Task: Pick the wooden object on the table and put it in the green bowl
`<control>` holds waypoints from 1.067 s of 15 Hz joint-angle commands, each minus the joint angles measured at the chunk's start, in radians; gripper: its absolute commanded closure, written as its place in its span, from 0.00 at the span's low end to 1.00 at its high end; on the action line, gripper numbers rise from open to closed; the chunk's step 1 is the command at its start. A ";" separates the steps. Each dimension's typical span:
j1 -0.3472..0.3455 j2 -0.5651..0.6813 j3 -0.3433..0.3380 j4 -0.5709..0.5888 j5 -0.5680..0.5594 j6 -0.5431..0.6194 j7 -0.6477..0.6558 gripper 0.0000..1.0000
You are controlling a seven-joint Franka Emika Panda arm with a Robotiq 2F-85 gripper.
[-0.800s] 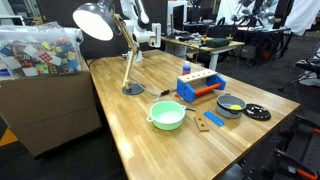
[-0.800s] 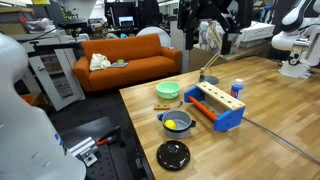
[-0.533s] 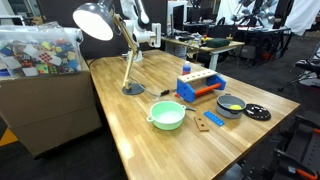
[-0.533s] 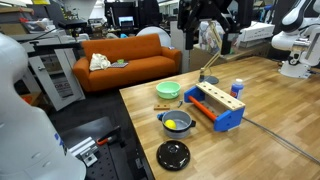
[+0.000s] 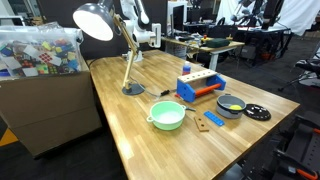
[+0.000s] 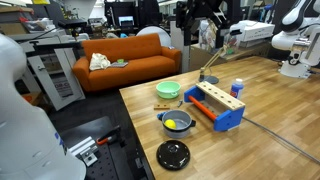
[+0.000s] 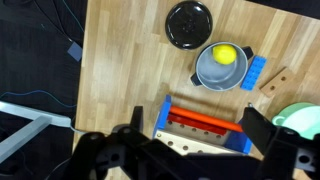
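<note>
The wooden object [image 7: 273,78] is a small tan block lying on the table next to a flat blue strip [image 7: 256,73]; it also shows in an exterior view [image 5: 215,119]. The green bowl [image 5: 167,116] stands empty beside them and shows in the other views too [image 6: 168,90] [image 7: 301,119]. My gripper [image 7: 195,117] is open and empty. It hangs high above the table [image 6: 200,30], over the blue-and-orange toy box [image 7: 205,128], well away from the block.
A grey bowl with yellow contents [image 7: 221,65] and a black disc [image 7: 189,23] sit past the toy box [image 5: 198,86]. A desk lamp [image 5: 100,25] stands on the table with its base [image 5: 133,89] behind the green bowl. The table edge and cables are at the left of the wrist view.
In an exterior view the gripper has shifted slightly sideways, high above the table. The objects have not moved.
</note>
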 commanded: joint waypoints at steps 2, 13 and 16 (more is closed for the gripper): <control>0.041 0.043 0.058 0.053 0.069 -0.016 0.057 0.00; 0.031 0.042 0.070 0.028 0.061 0.013 0.119 0.00; 0.077 0.074 0.071 0.047 0.153 -0.005 0.075 0.00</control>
